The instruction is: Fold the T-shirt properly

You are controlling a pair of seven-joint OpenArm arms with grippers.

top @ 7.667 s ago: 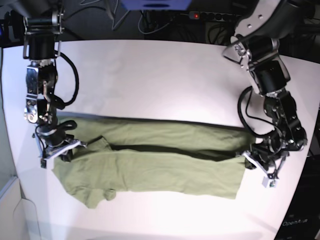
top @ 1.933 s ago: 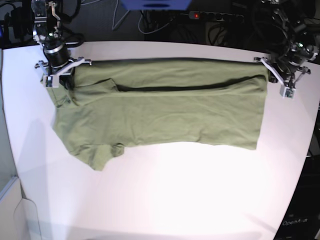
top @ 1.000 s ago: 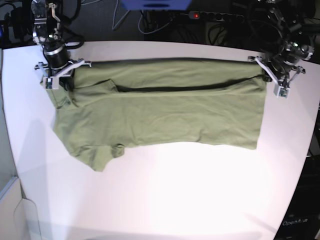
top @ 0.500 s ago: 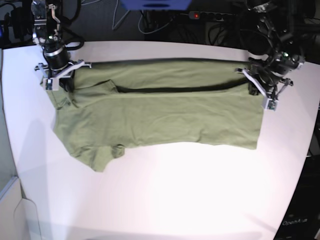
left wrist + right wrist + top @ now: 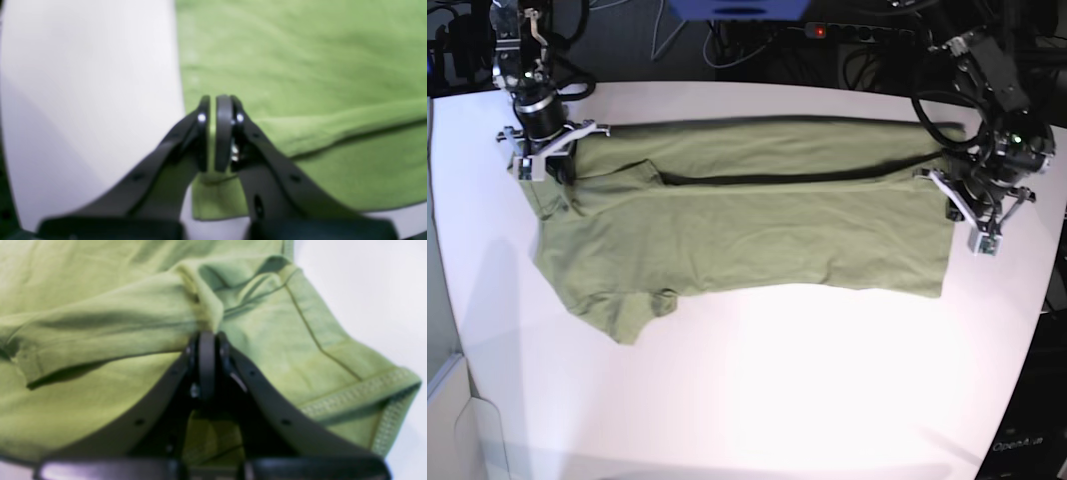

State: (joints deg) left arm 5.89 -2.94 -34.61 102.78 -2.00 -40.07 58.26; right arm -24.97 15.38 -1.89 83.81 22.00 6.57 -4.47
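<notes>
In the left wrist view, a white table [image 5: 83, 100] fills the left half and the green T-shirt [image 5: 300, 66] the right. The left gripper [image 5: 215, 133] points away from the camera, its two dark fingers [image 5: 224, 133] pressed almost together, with nothing held between them. A folded edge of the shirt runs off to the right from the fingertips, raised above the layer beneath. One shirt and one gripper are seen here; the picture is soft.

In the right wrist view, the T-shirt [image 5: 100, 323] covers nearly everything, with a strip of white table [image 5: 367, 290] at the upper right. The right gripper [image 5: 206, 363] has its jaws clamped tight on a bunched fold of cloth at the tips. A stitched sleeve hem [image 5: 360, 393] lies to the right of the fingers.

In the base view, the white table [image 5: 757, 400] stands before a dark background of cables [image 5: 867, 50], with a blue object [image 5: 737, 8] at the top edge and a small red light [image 5: 818, 32] near it. The single T-shirt [image 5: 747, 240] lies spread across the far half of the table, its upper layer folded toward the middle, leaving a dark crease line. Two arms are in view. The right gripper [image 5: 545, 150] reaches down at the shirt's far corner on the picture's left side. The left gripper [image 5: 972, 205] hovers empty over the shirt's edge on the picture's right side, nearer the middle of that edge than the far corner.
</notes>
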